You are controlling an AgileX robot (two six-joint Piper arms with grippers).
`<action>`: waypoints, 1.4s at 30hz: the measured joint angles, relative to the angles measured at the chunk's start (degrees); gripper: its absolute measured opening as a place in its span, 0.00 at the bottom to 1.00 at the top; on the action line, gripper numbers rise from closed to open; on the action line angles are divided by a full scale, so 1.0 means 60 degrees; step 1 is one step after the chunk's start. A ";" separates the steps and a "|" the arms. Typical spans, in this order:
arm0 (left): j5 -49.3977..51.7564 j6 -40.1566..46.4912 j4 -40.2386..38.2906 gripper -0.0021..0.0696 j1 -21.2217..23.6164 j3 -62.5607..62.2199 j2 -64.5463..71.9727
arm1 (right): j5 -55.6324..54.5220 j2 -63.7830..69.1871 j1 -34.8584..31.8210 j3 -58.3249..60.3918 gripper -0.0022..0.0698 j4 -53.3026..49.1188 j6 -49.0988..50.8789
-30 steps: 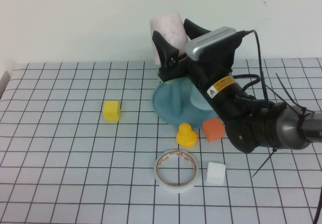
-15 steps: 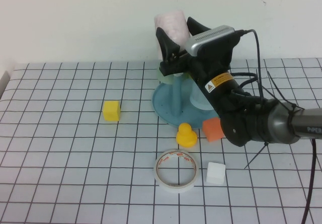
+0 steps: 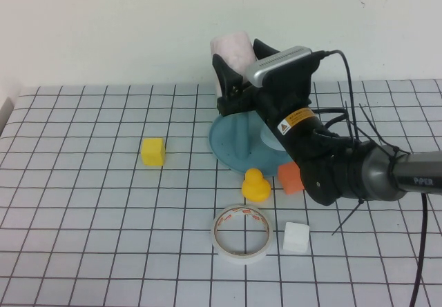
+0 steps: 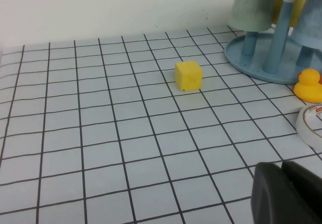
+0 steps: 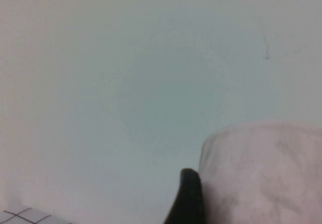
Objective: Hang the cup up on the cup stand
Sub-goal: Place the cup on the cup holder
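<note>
On the gridded table (image 3: 83, 203), a roll of tape (image 3: 241, 234) and a white cube (image 3: 296, 237) lie nearest the camera, with a yellow duck (image 3: 255, 185) and an orange cube (image 3: 292, 177) just behind them and a yellow cube (image 3: 152, 151) off to the robot's left. Beyond the duck stands the teal cup stand (image 3: 231, 143), its dish-like base on the table. Above it the right gripper (image 3: 239, 65) has its jaws spread wide around the pale pink cup (image 3: 232, 50), one black finger on each side of the cup, which is held upside down over the stand's pegs near the back wall. In the left wrist view the left gripper (image 4: 289, 194) hovers high over the table well to the stand's left, jaws clenched with nothing between them, and a mint green cup (image 4: 250, 6) sits inverted on a peg
</note>
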 joint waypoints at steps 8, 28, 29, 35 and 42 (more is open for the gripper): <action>0.0000 0.0000 0.0000 0.03 0.0000 0.0000 0.0000 | 0.0416 -0.0081 0.0000 0.0051 0.83 0.0007 -0.0212; 0.0000 0.0000 0.0000 0.03 0.0000 0.0000 0.0000 | 0.1882 -0.0919 0.0000 0.0616 0.85 0.0252 0.0121; 0.0000 0.0000 0.0000 0.03 0.0000 0.0000 0.0000 | 0.2048 -0.1003 0.0000 0.0632 0.85 0.0252 0.0101; 0.0000 0.0000 0.0000 0.03 0.0000 0.0000 0.0000 | 0.2748 -0.1256 0.0000 0.0648 0.85 0.0234 -0.0313; 0.0000 0.0000 0.0000 0.03 0.0000 0.0000 0.0000 | 0.3403 -0.1423 0.0000 0.0669 0.85 0.0220 -0.0527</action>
